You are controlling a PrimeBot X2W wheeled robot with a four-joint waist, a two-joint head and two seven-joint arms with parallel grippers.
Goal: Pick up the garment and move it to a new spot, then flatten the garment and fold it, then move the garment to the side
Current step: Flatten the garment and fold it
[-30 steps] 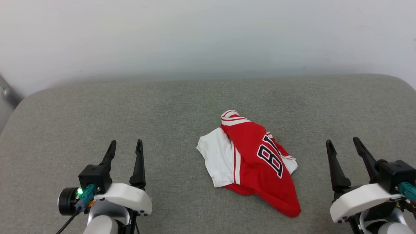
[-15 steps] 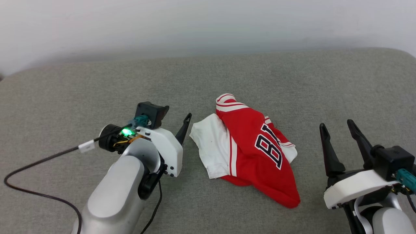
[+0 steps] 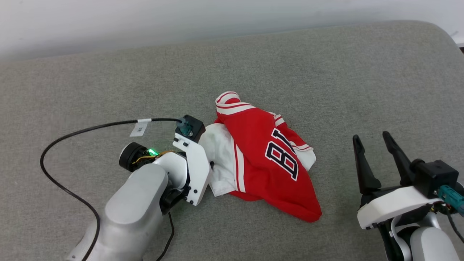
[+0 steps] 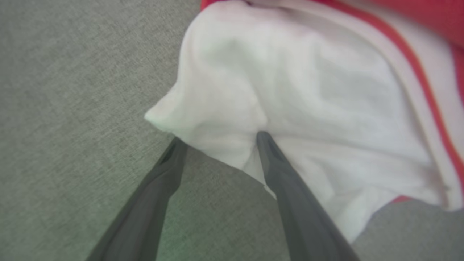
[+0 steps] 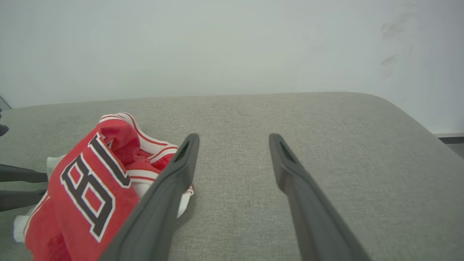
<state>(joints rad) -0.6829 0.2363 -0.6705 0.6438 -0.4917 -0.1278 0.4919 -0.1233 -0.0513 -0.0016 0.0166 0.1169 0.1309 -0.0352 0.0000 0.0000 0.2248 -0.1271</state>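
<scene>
The garment (image 3: 261,156), a crumpled red jersey with white sleeves and black letters, lies on the grey cushion (image 3: 326,79). In the left wrist view my left gripper (image 4: 219,139) stands open at the corner of the white sleeve (image 4: 290,101). One of its fingertips (image 4: 261,136) presses on the cloth and the other rests at the sleeve's edge. In the head view the left wrist (image 3: 192,159) covers those fingers. My right gripper (image 3: 371,137) stands open to the garment's right, apart from it. The right wrist view has the garment (image 5: 83,181) left of the right gripper (image 5: 235,137).
A black cable (image 3: 72,137) loops from the left wrist across the cushion's left part. The cushion ends at a pale wall (image 3: 145,21) behind, and its rounded corner (image 3: 440,32) is at the far right.
My left arm has swung forward and to the right, from the near left up to the white sleeve. The head view has tilted down. The right gripper has come down a little and shifted slightly sideways.
</scene>
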